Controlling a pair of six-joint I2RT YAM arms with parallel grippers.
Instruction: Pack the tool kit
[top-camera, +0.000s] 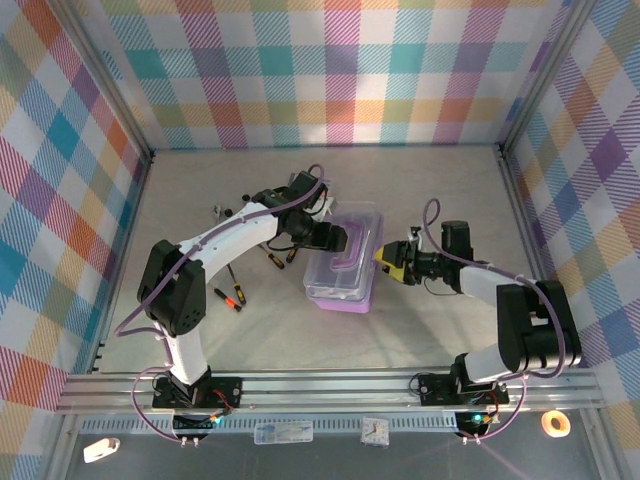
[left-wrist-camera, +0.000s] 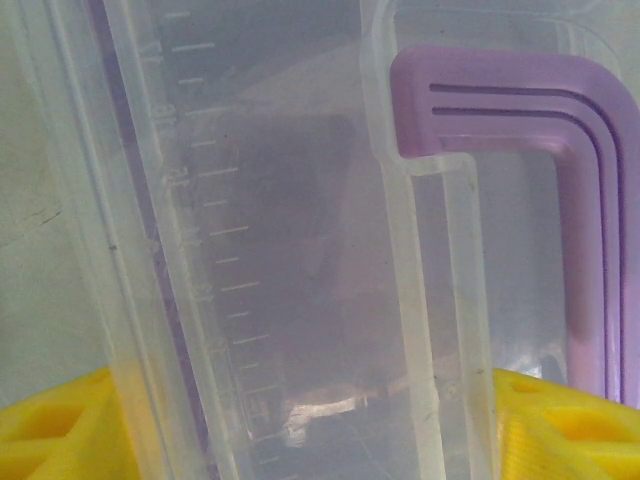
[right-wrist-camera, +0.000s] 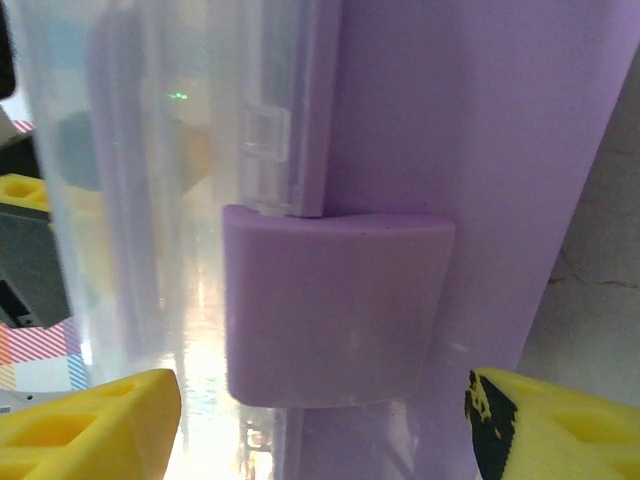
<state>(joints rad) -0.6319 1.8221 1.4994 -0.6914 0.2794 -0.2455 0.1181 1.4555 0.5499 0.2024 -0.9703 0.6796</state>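
Note:
The tool kit (top-camera: 345, 268) lies mid-table, a purple base under a clear lid with a purple handle (left-wrist-camera: 590, 200). My left gripper (top-camera: 340, 238) reaches onto its far left side. In the left wrist view the left gripper (left-wrist-camera: 300, 400) has the clear lid (left-wrist-camera: 290, 250) filling the gap between its yellow fingers (left-wrist-camera: 60, 430), touching both. My right gripper (top-camera: 385, 258) is at the box's right side. In the right wrist view the right gripper (right-wrist-camera: 320, 400) straddles the purple latch (right-wrist-camera: 335, 300), with a gap on each side. Black-and-orange screwdrivers (top-camera: 228, 298) lie left of the box.
More small screwdrivers (top-camera: 272, 258) and a dark tool (top-camera: 222, 212) lie on the grey table (top-camera: 420, 190) beside the left arm. Checked walls close in the back and both sides.

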